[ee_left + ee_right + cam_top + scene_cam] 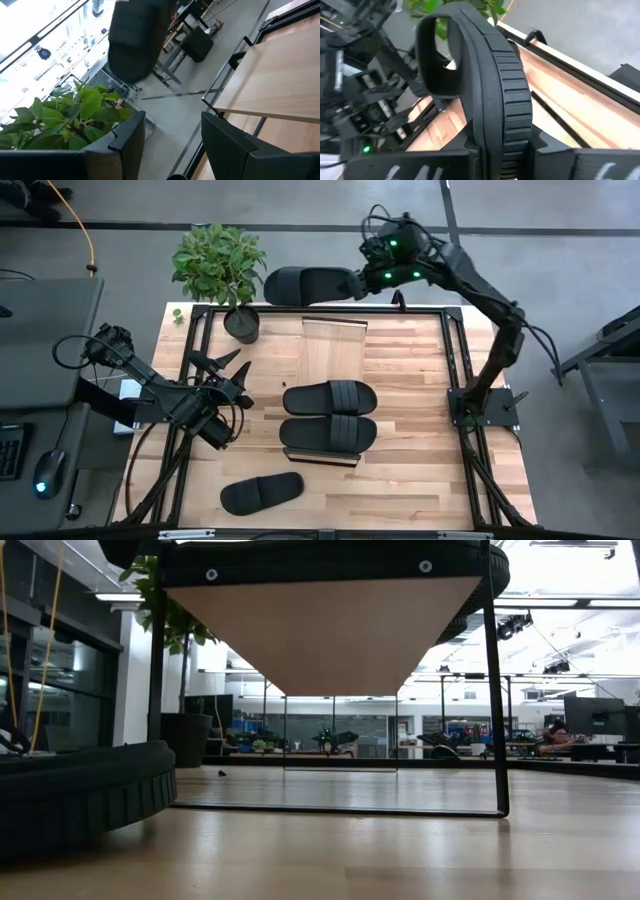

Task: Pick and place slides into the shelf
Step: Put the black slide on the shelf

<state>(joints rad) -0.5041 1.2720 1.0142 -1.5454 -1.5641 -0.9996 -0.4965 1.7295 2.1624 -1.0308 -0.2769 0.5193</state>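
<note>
Right end effector [358, 280] gripping a slide [305, 284] beside potted plant [222, 265]; left end effector [222, 372] open, empty.

Grey floor [560, 240]; potted plant [222, 265]; glass partitions [330, 730]; ceiling lights [560, 545]; desks beyond.

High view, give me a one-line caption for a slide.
Right tool carries one black slide past the table's far edge, two slides rest on the shelf, a fourth waits on the table.
</note>
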